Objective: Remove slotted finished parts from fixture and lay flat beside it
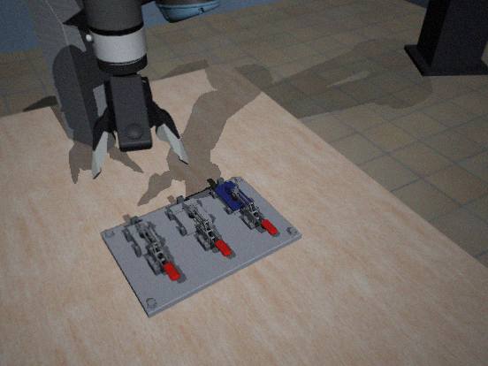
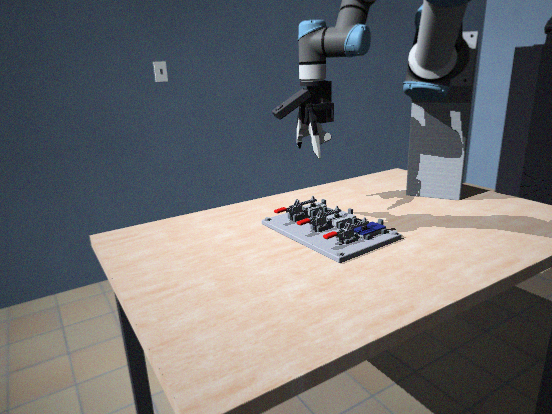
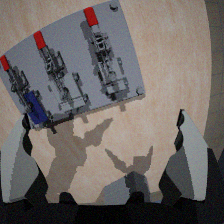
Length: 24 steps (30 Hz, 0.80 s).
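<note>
Above the tabletop (image 1: 309,287) (image 2: 225,280) (image 3: 165,30), a wide-open, empty tool (image 1: 141,170) (image 2: 308,152) (image 3: 102,112) might knock the red-tipped clamps (image 1: 207,232) (image 2: 319,220) (image 3: 54,65) if lowered off-line.

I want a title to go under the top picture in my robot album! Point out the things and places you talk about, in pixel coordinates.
Open gripper (image 1: 141,170) (image 2: 308,152) (image 3: 102,112) above the table, near a grey plate (image 1: 194,270) (image 2: 300,237) (image 3: 72,37) with three red-handled clamps.

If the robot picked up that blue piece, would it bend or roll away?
Probably neither: the blue blank looks flat and straight-edged, so it should stay stiff and not roll. The clamp with the red handle reaches over it, so it would likely resist lifting.
</note>
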### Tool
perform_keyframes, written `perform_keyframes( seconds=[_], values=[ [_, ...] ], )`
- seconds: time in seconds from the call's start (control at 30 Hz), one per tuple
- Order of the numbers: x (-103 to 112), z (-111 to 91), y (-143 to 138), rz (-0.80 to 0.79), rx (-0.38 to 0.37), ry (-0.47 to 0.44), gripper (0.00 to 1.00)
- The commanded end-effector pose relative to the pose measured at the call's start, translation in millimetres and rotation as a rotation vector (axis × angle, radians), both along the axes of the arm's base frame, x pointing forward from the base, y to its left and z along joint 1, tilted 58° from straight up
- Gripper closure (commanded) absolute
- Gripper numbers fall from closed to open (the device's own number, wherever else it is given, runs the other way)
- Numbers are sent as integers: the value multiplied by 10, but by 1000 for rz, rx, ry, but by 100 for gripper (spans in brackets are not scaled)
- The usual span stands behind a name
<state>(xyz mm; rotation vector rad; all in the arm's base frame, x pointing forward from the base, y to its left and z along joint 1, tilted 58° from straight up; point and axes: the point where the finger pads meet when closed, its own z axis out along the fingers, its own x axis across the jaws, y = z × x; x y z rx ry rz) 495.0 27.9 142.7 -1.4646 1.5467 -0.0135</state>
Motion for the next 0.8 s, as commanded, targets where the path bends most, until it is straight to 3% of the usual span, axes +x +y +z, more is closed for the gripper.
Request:
perform_keyframes(
  seconds=[0.0,0.5,0.77],
  values=[
    [-44,-95,-28,60,-62,-65,0],
    [-44,-95,-28,60,-62,-65,0],
    [-113,-228,-54,139,-154,-154,0]
  ],
)
